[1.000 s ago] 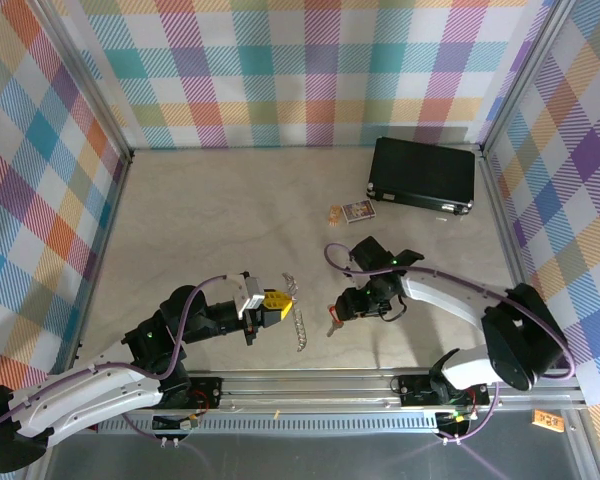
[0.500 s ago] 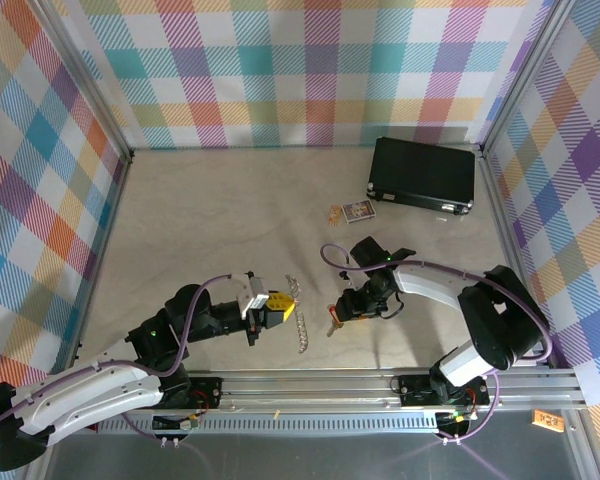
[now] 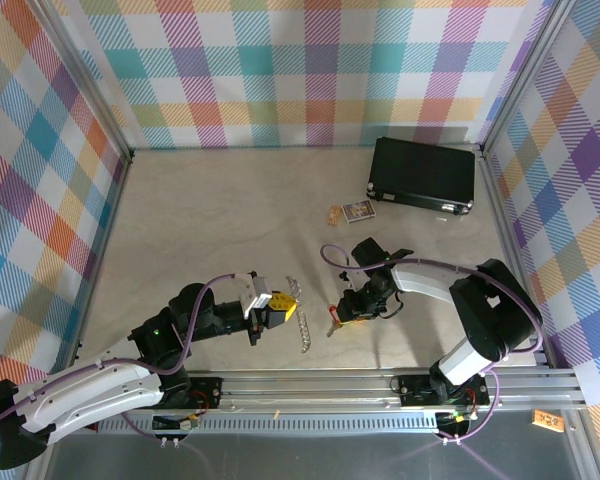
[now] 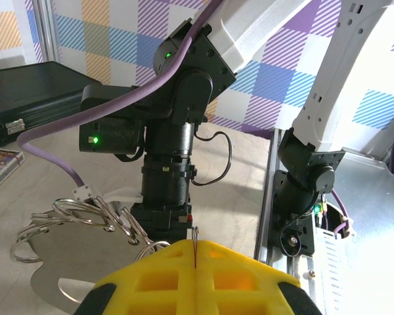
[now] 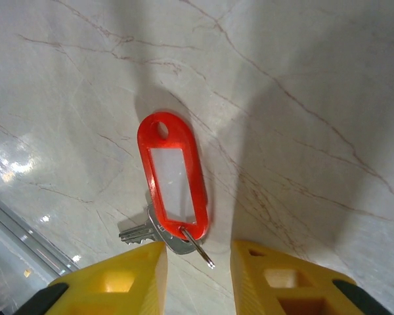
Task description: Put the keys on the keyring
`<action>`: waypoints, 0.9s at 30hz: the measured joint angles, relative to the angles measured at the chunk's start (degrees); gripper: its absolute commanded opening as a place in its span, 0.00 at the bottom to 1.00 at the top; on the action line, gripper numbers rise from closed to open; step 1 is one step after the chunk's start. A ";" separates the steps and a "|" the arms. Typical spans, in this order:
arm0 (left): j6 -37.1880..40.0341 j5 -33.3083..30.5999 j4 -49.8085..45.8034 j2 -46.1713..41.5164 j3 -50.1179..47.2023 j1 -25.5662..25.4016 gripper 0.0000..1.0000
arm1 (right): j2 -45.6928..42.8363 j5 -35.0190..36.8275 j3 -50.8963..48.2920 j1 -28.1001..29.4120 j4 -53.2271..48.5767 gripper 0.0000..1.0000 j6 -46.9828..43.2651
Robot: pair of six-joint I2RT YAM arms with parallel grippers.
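Unthreaded: red-headed silver key (image 5: 174, 177) on tabletop (image 5: 302, 98) inside parted right end effector (image 5: 197, 262); left end effector (image 4: 194, 254) pinches silver-grey oval metal keyring (image 3: 299, 322).

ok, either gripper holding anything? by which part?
Left gripper looks shut on a thin wire loop of the keyring. Right gripper is open, straddling the key's lower end, gripping nothing.

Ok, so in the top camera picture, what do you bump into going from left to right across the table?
left gripper → keyring → red key → black case
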 measured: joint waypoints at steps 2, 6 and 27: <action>0.00 -0.02 0.00 0.00 0.00 0.00 0.00 | 0.00 0.00 0.00 -0.02 0.07 0.27 -0.02; 0.00 -0.02 0.00 0.00 0.00 0.00 0.00 | 0.00 0.00 -0.02 -0.02 0.07 0.24 -0.02; 0.00 -0.04 -0.13 -1.20 0.00 0.00 0.00 | 0.20 -0.48 -0.42 -0.39 1.36 0.15 0.00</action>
